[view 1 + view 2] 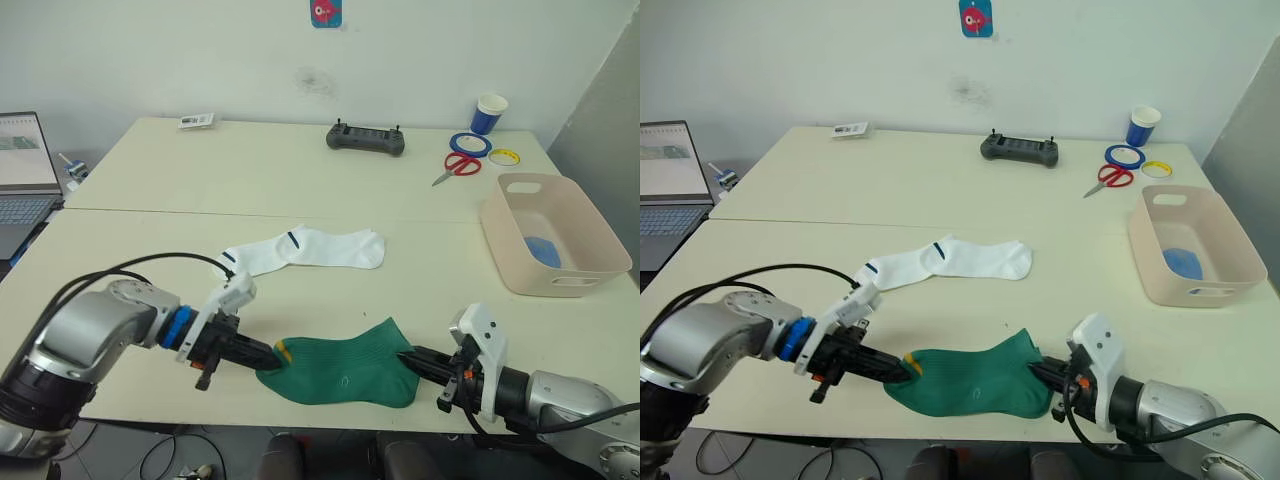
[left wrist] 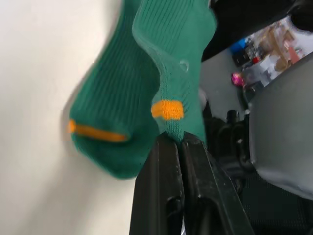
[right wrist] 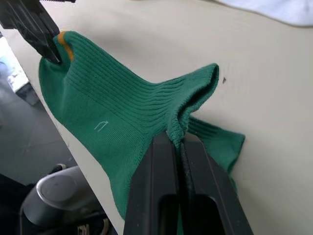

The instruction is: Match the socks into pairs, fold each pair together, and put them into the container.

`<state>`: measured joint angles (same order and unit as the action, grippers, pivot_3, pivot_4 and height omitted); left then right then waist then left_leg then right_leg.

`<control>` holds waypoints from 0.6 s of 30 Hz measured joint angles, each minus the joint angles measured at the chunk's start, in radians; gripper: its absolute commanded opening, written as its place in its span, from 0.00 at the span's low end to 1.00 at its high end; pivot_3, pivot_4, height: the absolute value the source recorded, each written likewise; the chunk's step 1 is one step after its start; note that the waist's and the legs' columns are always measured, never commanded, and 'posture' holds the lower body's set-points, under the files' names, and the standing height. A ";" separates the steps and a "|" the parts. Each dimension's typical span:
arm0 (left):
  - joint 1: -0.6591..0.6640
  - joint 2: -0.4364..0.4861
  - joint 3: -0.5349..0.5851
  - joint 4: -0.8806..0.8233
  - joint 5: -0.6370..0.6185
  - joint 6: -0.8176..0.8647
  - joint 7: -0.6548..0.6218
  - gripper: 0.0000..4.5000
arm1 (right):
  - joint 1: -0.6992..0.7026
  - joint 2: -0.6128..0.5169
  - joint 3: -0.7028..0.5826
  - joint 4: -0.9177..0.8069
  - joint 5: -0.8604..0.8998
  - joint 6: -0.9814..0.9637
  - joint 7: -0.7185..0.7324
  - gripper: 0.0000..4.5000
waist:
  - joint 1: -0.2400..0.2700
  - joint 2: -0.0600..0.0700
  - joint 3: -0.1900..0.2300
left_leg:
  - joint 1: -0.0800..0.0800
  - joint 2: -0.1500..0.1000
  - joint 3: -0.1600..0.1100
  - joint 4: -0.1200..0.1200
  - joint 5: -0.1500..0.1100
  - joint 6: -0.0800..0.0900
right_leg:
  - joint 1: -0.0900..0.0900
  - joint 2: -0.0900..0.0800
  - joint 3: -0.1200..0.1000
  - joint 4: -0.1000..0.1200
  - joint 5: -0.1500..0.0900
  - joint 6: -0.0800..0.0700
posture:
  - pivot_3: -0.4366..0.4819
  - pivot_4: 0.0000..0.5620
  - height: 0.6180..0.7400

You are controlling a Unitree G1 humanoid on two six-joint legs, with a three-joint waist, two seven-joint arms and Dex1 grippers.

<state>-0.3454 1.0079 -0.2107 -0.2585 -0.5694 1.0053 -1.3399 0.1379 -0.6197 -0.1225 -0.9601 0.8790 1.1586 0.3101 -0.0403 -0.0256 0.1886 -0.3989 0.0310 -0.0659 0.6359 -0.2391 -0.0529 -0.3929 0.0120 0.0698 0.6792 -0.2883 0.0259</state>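
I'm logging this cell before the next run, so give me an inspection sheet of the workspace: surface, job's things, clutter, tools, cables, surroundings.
Surface: beige table, two tops joined.
Job's things: green socks at the near edge, stretched between both tools; white socks flat mid-table; container on the right, something blue inside.
Clutter: controller, scissors, tape rolls, paper cup, small card.
Tools: left tool shut on the socks' orange-striped end; right tool shut on the opposite end.
Cables: black cable over the left arm.
Surroundings: laptop left, white wall behind.
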 measured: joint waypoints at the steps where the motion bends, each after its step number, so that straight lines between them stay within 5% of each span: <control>1: 0.002 -0.008 -0.010 0.008 0.011 -0.012 0.009 0.00 | 0.004 -0.003 0.009 0.002 -0.009 -0.004 -0.006 0.01 | 0.001 0.000 0.000 | 0.000 0.000 0.000 0.000 0.000 0.000 | 0.000 0.000 0.000 0.000 0.000 0.000 | 0.48 0.27 1.00; 6: 0.000 -0.020 -0.103 0.067 0.125 -0.135 0.030 0.00 | 0.028 -0.017 0.074 0.035 -0.098 -0.050 -0.016 0.01 | 0.004 0.000 0.000 | -0.001 0.000 0.002 -0.002 0.000 0.000 | -0.002 0.000 0.001 0.000 0.001 0.001 | 0.48 0.27 1.00; 18: -0.009 -0.055 -0.108 0.077 0.142 -0.157 0.042 0.00 | 0.026 -0.017 0.154 0.074 -0.200 -0.096 -0.018 0.01 | 0.007 0.000 0.000 | -0.001 0.000 0.002 -0.004 0.000 0.000 | -0.003 0.000 0.001 0.000 0.001 0.003 | 0.48 0.27 1.00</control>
<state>-0.3544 0.9525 -0.3183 -0.1817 -0.4273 0.8480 -1.2980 0.1642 -0.6370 0.0318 -0.8860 0.6792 1.0626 0.2921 -0.0335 -0.0256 0.1885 -0.4000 0.0309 -0.0635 0.6323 -0.2391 -0.0529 -0.3960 0.0123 0.0708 0.6791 -0.2869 0.0287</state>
